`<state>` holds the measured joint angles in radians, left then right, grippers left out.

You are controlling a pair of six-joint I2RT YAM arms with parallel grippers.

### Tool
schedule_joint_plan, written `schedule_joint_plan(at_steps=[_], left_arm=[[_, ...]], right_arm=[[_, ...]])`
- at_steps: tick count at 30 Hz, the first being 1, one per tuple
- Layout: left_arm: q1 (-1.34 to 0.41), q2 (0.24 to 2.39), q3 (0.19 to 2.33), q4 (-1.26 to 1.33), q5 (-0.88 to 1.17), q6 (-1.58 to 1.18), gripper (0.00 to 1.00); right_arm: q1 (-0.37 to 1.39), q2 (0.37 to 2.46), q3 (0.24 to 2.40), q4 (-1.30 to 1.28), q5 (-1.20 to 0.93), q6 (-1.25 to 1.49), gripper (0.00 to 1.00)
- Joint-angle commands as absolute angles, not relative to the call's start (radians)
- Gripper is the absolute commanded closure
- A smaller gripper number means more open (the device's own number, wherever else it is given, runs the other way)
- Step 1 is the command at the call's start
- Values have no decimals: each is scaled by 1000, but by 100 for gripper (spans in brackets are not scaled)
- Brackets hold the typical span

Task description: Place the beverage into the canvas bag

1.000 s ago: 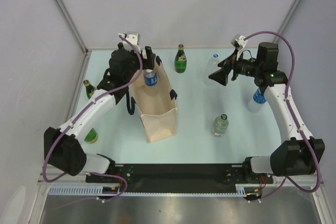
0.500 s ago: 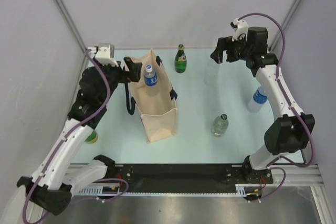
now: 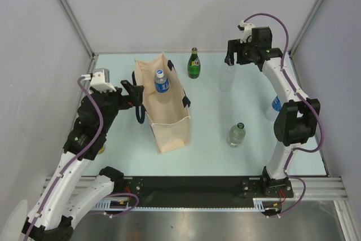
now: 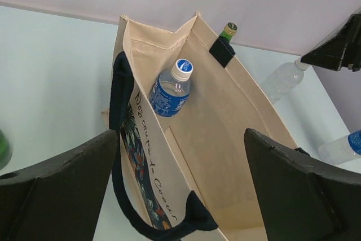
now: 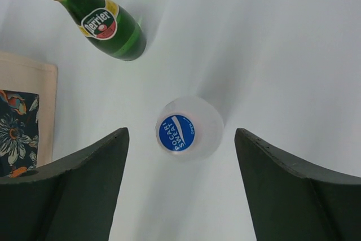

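Nearby green bottle (image 3: 194,64) flanks canvas bag (image 3: 172,128); left pincer (image 4: 180,134), right pincer (image 5: 181,132) both apart.

Pale mint flat tabletop (image 3: 214,150) under the left gripper (image 3: 134,91) and right gripper (image 3: 236,57). Plain grey-white wall panels (image 3: 186,9) beyond both, joined by slanted silver metal posts (image 3: 67,12). Brushed steel sheet (image 3: 186,227) well in front of them. Light is even, shadows soft.

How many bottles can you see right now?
6: one inside the canvas bag, green Perrier behind it, clear one under the right gripper, blue-labelled one beside the right arm, dark-capped one nearer, green one peeking under the left arm, which may hide more.
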<state>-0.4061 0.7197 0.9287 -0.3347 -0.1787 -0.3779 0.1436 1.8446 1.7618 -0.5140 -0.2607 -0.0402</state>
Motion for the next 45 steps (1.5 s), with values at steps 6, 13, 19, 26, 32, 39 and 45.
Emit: schedule_joint_plan(at_steps=[6,13,19,26,32,39,45], left_arm=[[-399,669,922,-376,-216,-426,0],[-399,686,933,-380,-204,-429,0],[-399,687,934,-382,-209,-430,0],[-399,689,940,-385,-207,-430,0],[-399,692,950,-390,-206,-434,0],[-399,692,954,-394,-209,-436,0],[-397,680,951,-403,-221,-430,0]], right_arm=[[164,1919,1850,-526,-218,-97,30],[179,1942,1864,-520,-209,-118,41],[183,1948,1864,-537,-221,-120,48],[183,1950,1864,-548,-225,-135,46],[189,1931,1876,-566,-238,-166,80],[202,1801,1904,-543,-279,-215,100],[258,1706,1950,-541,-324,-216,100]])
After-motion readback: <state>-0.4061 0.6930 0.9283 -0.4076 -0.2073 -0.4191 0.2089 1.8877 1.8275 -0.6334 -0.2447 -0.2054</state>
